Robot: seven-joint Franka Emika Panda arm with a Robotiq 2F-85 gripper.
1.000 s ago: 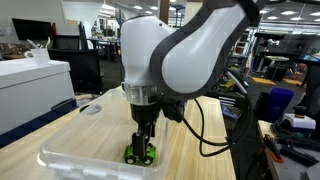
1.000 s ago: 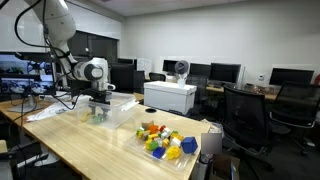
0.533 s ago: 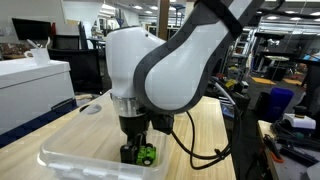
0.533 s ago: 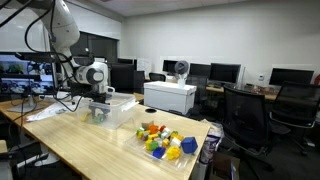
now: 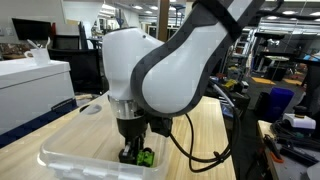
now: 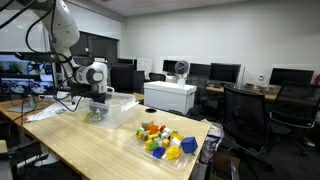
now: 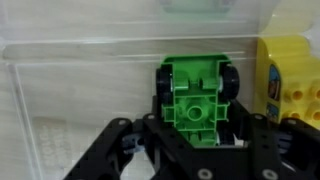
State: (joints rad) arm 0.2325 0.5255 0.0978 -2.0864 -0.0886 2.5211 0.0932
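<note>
The robot arm's black two-finger gripper (image 7: 198, 108) is lowered into a clear rectangular plastic bin (image 5: 68, 151) that rests on a light wooden table (image 5: 205, 140). In the wrist view the fingers (image 7: 158, 102) stand on either side of a green plastic toy vehicle with black wheels (image 7: 197, 85), close against its flanks. Whether the pads are actually pressing it cannot be determined. The toy lies on the bin floor, near a transparent wall.

A yellow plastic building block (image 7: 286, 75) sits just beside the toy, at the right edge of the wrist view, apart from the fingers.

In an exterior view, the gripper (image 5: 133, 153) reaches the bin floor with the green toy (image 5: 146, 157) at its tip. In an exterior view, a second clear tray of mixed coloured blocks (image 6: 163, 140) stands well apart from the bin (image 6: 115, 108) on the same table.
</note>
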